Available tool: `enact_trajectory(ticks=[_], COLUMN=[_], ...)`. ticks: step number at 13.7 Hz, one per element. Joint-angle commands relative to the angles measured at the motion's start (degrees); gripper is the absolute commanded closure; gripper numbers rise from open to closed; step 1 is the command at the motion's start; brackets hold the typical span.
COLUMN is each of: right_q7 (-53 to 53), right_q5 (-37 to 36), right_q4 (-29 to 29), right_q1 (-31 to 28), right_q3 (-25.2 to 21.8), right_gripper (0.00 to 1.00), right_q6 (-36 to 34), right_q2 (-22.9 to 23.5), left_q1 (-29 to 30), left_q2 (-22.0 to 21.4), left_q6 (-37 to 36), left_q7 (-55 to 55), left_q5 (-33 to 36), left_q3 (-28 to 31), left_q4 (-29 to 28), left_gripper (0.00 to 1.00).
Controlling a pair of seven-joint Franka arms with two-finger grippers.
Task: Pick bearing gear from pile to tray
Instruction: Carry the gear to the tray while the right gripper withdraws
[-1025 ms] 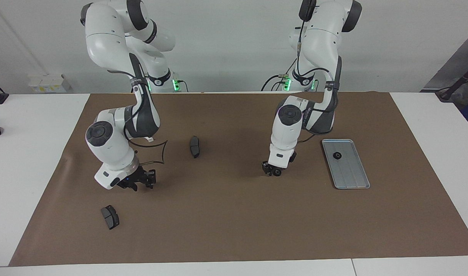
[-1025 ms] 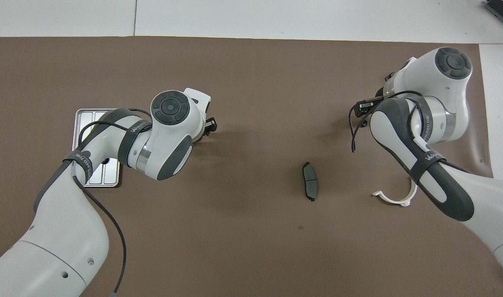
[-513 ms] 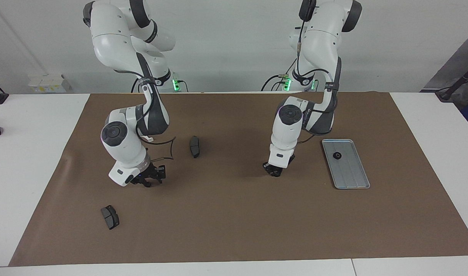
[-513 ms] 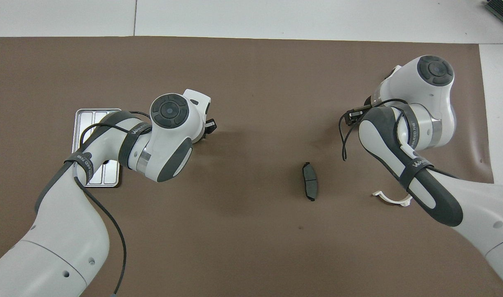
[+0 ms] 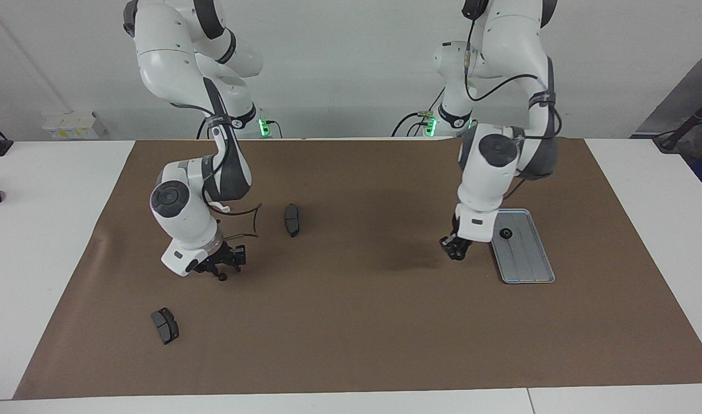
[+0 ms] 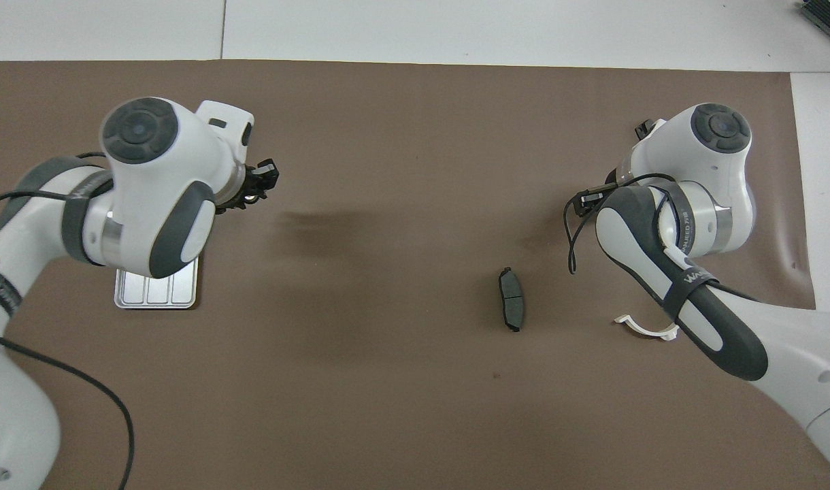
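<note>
1. The left gripper (image 5: 454, 253) is seen hanging over the brown mat (image 5: 351, 322), just beside the tray (image 5: 529, 270), at mid-height of the facing view toward the left arm's end of the table.
2. Its fingertips are clenched on a small dark part, taken to be a black ring (image 5: 456, 255); the part is held clear of the mat, and a shadow is cast below it.
3. In the overhead view the same gripper (image 6: 255, 187) is shown in the upper part of the frame, past the tray's (image 6: 156, 299) edge, and most of the tray is covered by the arm.
4. A second black ring (image 5: 506, 233) is found lying in the tray, in the half nearer to the robots.
5. The right gripper (image 5: 224, 267) is held low over the mat at mid-height of the facing view, toward the right arm's end; it is part open and empty.
6. One brake pad (image 5: 292, 219) is placed near the middle of the mat, nearer to the robots than the right gripper.
7. Another brake pad (image 5: 165, 325) is seen low in the facing view, farther from the robots.
8. A white half-ring bracket (image 6: 650, 330) is seen beside the right arm in the overhead view, partly hidden by it.
</note>
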Motion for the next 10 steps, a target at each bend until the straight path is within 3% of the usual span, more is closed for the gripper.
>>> enact_trajectory(ticks=[1, 3, 5, 7, 10], right_q7=[-2.9, -3.0, -3.3, -3.0, -3.0], right_q5=[-0.1, -0.1, -0.1, -0.1, -0.1], right_q4=[-2.3, -2.3, -2.2, -2.6, -2.6], right_q1=[-1.6, -2.1, -2.2, -2.2, -2.3], right_q3=[0.3, 0.3, 0.3, 0.3, 0.3], right_gripper=[0.40, 0.41, 0.41, 0.43, 0.47], right_q6=[1.0, 1.2, 1.9, 4.1, 5.0], right_q2=[-1.7, -1.7, -1.7, -1.4, -1.0], left_q1=[8.7, 14.2, 18.7, 19.1, 18.8], left_q2=[-6.0, -7.3, -10.4, -13.8, -14.1], left_q6=[-6.9, -7.0, 0.3, 10.5, 13.3], left_q7=[14.0, 23.3, 30.1, 31.2, 31.6], left_q5=[-4.5, -4.9, -4.9, -4.9, -4.9], left_q3=[-0.4, -0.1, -0.1, -0.1, -0.1], left_q4=[-2.5, -5.5, -14.2, -24.9, -29.4], left_gripper=[1.00, 1.00, 1.00, 1.00, 1.00])
